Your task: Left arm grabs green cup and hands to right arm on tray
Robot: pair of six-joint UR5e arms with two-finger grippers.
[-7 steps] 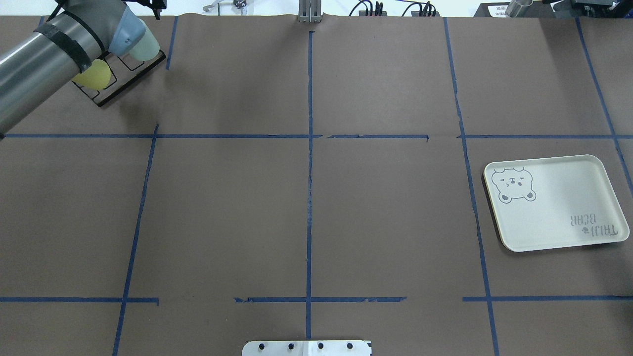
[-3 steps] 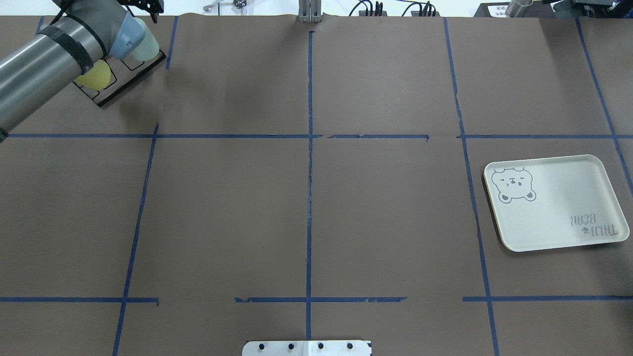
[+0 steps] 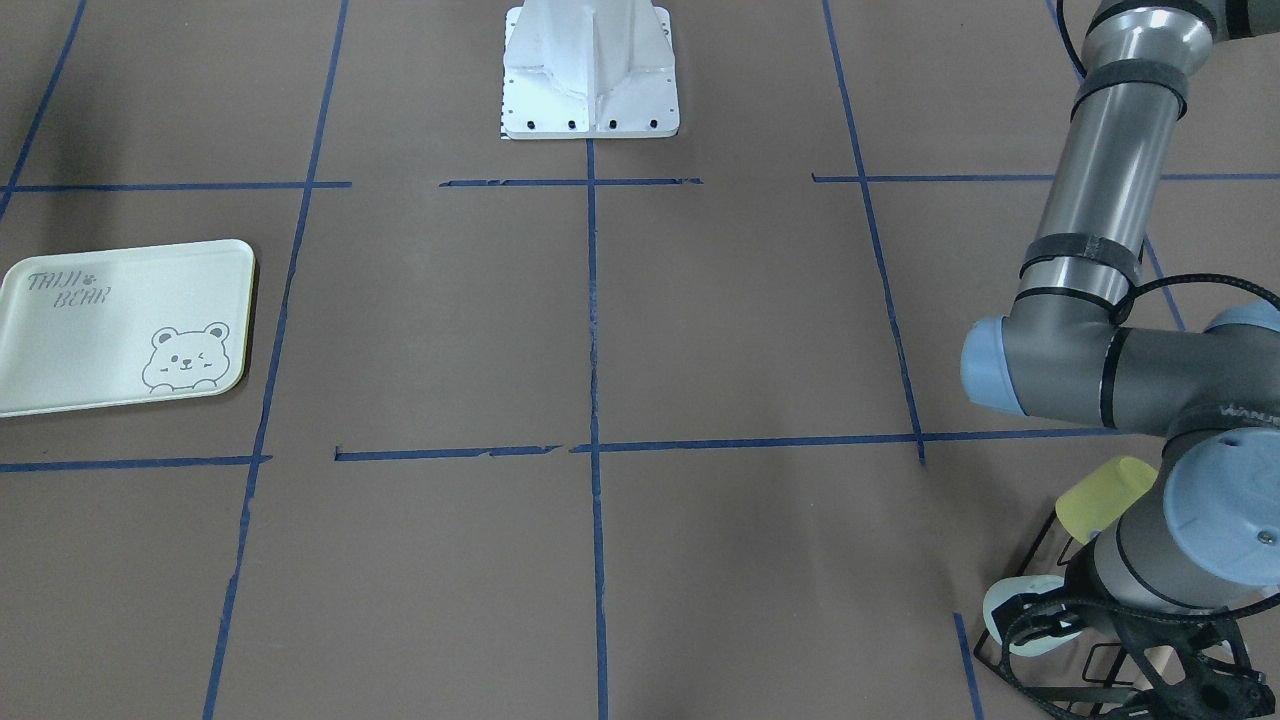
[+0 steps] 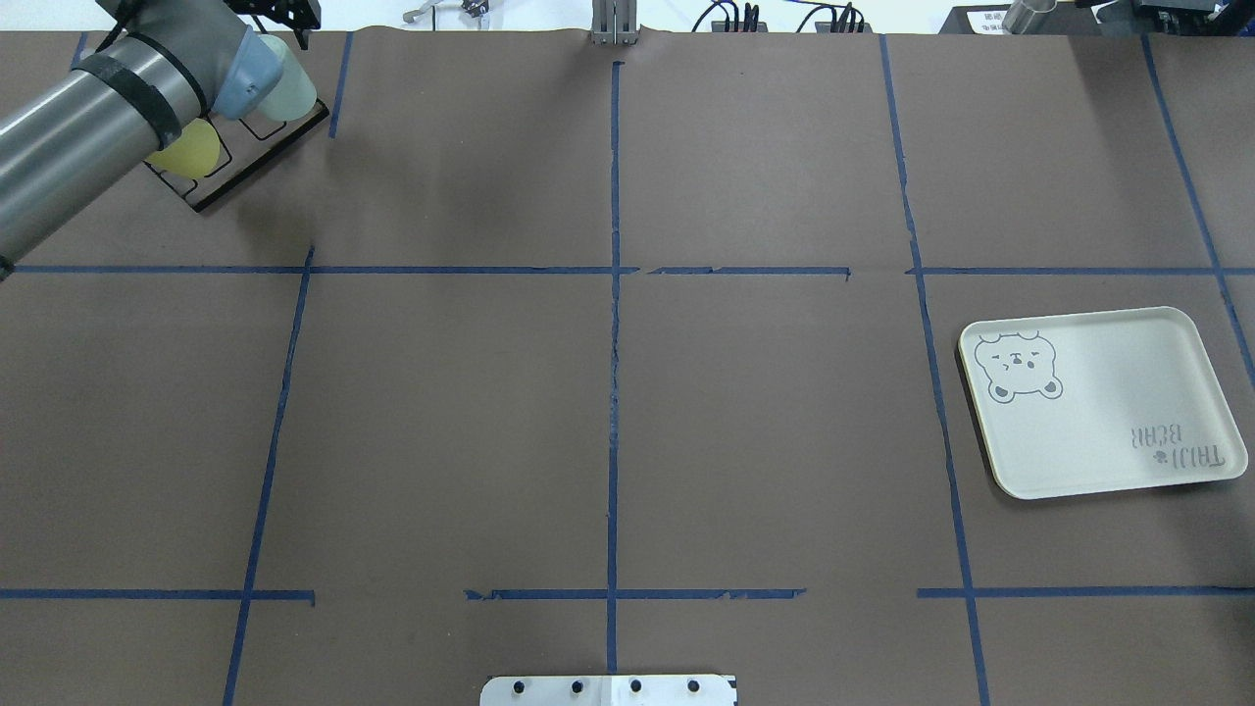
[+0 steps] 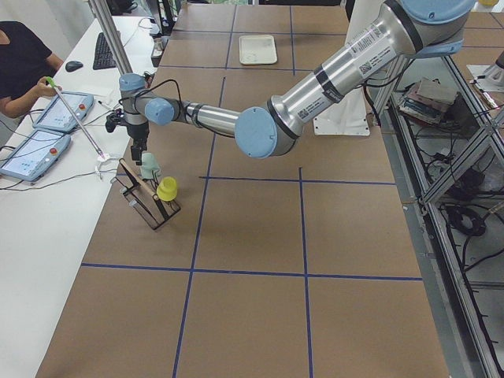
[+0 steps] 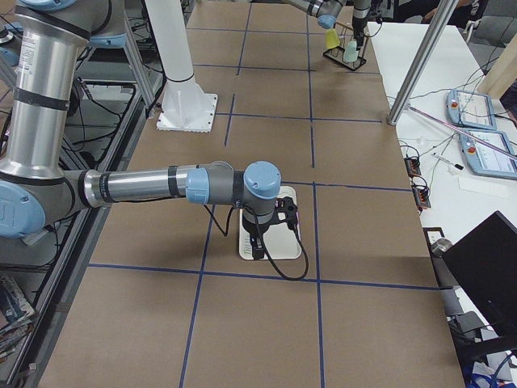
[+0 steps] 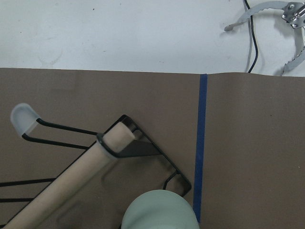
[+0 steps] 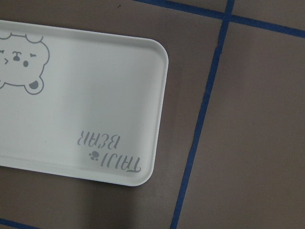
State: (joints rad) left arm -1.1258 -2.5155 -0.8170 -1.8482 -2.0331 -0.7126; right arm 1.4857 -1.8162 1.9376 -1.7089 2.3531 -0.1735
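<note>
The jaws of the left gripper (image 5: 138, 154) hang just above the green cup (image 4: 292, 94); I cannot tell whether they are spread or pressed together. The cup sits on the wire rack (image 4: 263, 157) beside the yellow cup (image 4: 188, 152) at the surface's far left corner, so I judge the grab not yet made. The right gripper (image 6: 257, 249) hovers over the tray (image 4: 1108, 412), its jaws unreadable too; lift, hand-over and placing all remain.
</note>
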